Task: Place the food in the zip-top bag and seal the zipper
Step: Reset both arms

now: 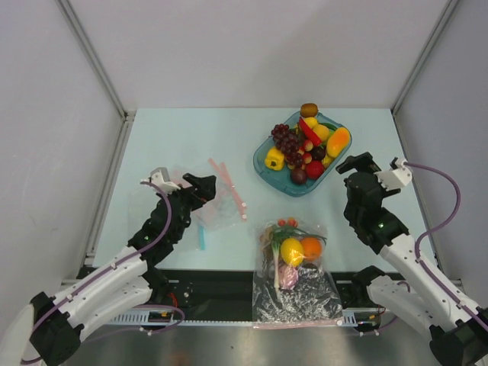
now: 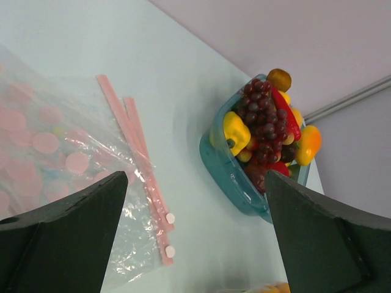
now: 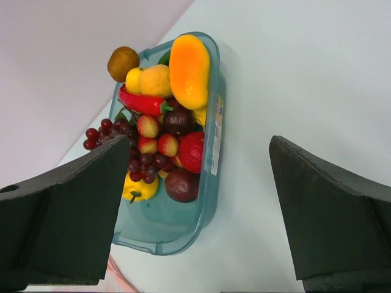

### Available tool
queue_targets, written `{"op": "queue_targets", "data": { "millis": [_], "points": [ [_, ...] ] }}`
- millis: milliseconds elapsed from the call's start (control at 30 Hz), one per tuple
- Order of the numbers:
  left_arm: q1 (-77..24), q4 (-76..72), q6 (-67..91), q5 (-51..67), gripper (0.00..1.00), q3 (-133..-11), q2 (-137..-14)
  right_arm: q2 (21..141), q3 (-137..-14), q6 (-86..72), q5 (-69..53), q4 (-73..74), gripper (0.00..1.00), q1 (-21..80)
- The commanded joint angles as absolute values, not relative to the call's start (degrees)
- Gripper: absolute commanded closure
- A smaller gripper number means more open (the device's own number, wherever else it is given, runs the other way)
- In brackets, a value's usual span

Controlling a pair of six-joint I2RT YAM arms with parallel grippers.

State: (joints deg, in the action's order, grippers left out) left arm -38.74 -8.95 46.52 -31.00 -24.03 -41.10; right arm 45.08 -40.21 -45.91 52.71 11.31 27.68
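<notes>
The zip-top bag lies at the near middle of the table. Its pink zipper runs along its near edge; I cannot tell if it is shut. The food sits in the bag's far half: a yellow lemon, an orange, a green stalk and a purple piece. My left gripper is open and empty, to the bag's far left. My right gripper is open and empty, to its far right, beside the teal tray.
The teal tray at the back right holds several more toy fruits. A second clear bag with pink dots and pink strips lies under my left gripper. A light-blue strip lies beside it.
</notes>
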Motion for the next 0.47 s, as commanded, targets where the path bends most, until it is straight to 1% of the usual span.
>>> {"op": "queue_targets", "data": {
  "millis": [0,400,433],
  "points": [
    [-38.3,-10.4,46.7,-27.3,0.0,-26.8,-42.9,46.1,-41.9,-47.9,54.1,10.6,0.0,27.4],
    [-38.3,-11.0,46.1,-22.9,0.0,-28.1,-45.4,47.4,-41.7,-47.0,50.5,8.5,0.0,27.1],
    [-38.3,-11.0,45.6,-21.0,0.0,-28.3,-45.8,47.5,-41.7,-46.1,50.4,8.4,0.0,27.2]
  ]
}}
